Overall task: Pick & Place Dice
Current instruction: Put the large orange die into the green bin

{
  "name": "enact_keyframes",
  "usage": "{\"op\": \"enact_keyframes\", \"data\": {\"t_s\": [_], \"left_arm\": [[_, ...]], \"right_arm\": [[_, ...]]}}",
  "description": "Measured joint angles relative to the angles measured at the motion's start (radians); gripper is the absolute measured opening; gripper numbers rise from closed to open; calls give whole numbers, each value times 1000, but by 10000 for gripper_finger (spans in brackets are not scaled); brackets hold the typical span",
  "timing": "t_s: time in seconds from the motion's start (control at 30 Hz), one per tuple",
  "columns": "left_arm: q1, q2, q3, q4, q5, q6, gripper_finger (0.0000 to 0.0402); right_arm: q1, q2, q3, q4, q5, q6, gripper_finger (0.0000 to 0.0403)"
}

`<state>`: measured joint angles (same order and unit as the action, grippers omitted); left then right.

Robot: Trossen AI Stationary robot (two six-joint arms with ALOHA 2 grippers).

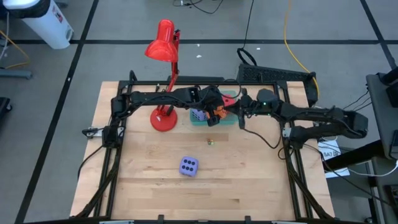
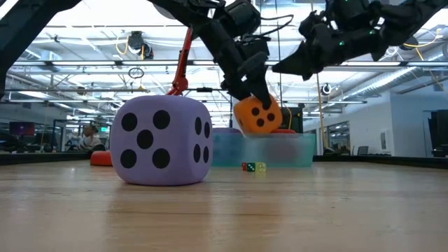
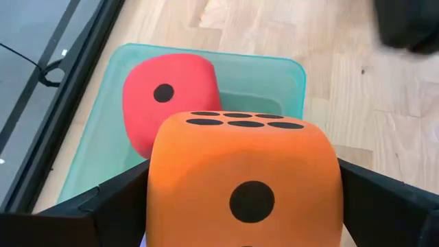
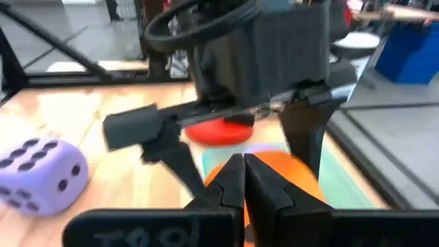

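An orange die [image 3: 247,178] hangs over the teal tray [image 3: 295,75] at the table's far middle, with my left gripper [image 1: 216,112] wide open around it. A red die [image 3: 168,96] lies in the tray beyond it, and a purple die [image 1: 198,115] sits at the tray's left end. Another purple die [image 1: 189,166] rests on the bare table nearer the front edge. My right gripper [image 4: 244,180] hovers shut over the tray's right part, raised off the table and touching nothing. My left gripper holds the orange die by two opposite faces [image 3: 156,192], one finger [image 3: 113,206] on each side. The fingers slant down from the table's left. The die is lifted clear, its underside [image 2: 260,131] just above the tray's rim, slightly tilted.
A red desk lamp [image 1: 163,43] stands left of the tray, on its round base [image 1: 164,119]. Three tiny dice [image 1: 210,141] lie on the wood in front of the tray. A black frame runs round the table's edges.
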<state>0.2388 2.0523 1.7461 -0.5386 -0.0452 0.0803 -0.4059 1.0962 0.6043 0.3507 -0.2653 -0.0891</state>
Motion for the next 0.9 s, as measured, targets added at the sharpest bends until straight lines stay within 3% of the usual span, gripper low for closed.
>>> {"op": "enact_keyframes", "data": {"t_s": [0.33, 0.9], "left_arm": [[0, 4, -2, 19, -8, 27, 399], [4, 10, -7, 102, 55, 23, 398]], "right_arm": [[43, -1, 1, -200, 9, -1, 0], [46, 112, 2, -138, 113, -13, 0]]}}
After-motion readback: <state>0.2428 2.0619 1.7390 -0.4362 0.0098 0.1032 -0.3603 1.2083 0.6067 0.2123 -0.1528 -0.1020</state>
